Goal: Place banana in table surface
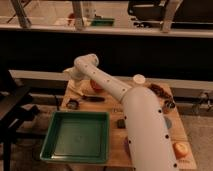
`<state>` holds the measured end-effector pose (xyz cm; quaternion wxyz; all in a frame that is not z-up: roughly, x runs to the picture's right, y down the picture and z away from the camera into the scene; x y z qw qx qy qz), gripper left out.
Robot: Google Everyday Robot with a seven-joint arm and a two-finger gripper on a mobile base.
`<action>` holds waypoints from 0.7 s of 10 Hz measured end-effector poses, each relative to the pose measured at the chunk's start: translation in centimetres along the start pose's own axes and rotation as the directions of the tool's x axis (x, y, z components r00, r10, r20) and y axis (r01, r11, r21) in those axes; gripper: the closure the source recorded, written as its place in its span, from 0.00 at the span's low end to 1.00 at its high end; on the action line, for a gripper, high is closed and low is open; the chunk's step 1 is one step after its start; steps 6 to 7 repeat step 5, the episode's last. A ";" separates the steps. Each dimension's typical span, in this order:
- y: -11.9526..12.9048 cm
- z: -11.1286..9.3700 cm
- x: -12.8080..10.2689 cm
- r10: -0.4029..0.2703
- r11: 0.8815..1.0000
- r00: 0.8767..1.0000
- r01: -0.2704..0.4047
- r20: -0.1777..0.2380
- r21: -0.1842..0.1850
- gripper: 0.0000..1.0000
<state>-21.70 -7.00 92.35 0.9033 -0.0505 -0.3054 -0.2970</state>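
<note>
The white arm reaches from the lower right across the wooden table surface (pixel 112 145) to its far left corner. My gripper (pixel 71 79) is at the end of the arm, low over that corner, mostly hidden behind the wrist. A pale, slim, elongated shape that looks like the banana (pixel 76 90) lies just below the gripper at the table's left edge. I cannot tell whether the gripper is touching it.
A square green tray (pixel 77 136) fills the front left. A dark-handled tool (pixel 93 98) and a small dark object (pixel 73 104) lie behind it. A reddish round fruit (pixel 96 86), a white cup (pixel 138 79), a dark block (pixel 121 123) and an orange (pixel 180 149) are also on the table.
</note>
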 end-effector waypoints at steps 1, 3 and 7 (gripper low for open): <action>-0.1 -0.4 0.1 0.004 1.000 1.000 -0.004 0.002 0.005 0.20; -0.5 -2.0 0.2 -0.004 1.000 1.000 0.004 0.006 0.013 0.20; -0.4 -2.6 0.7 0.009 1.000 1.000 -0.009 0.006 -0.005 0.20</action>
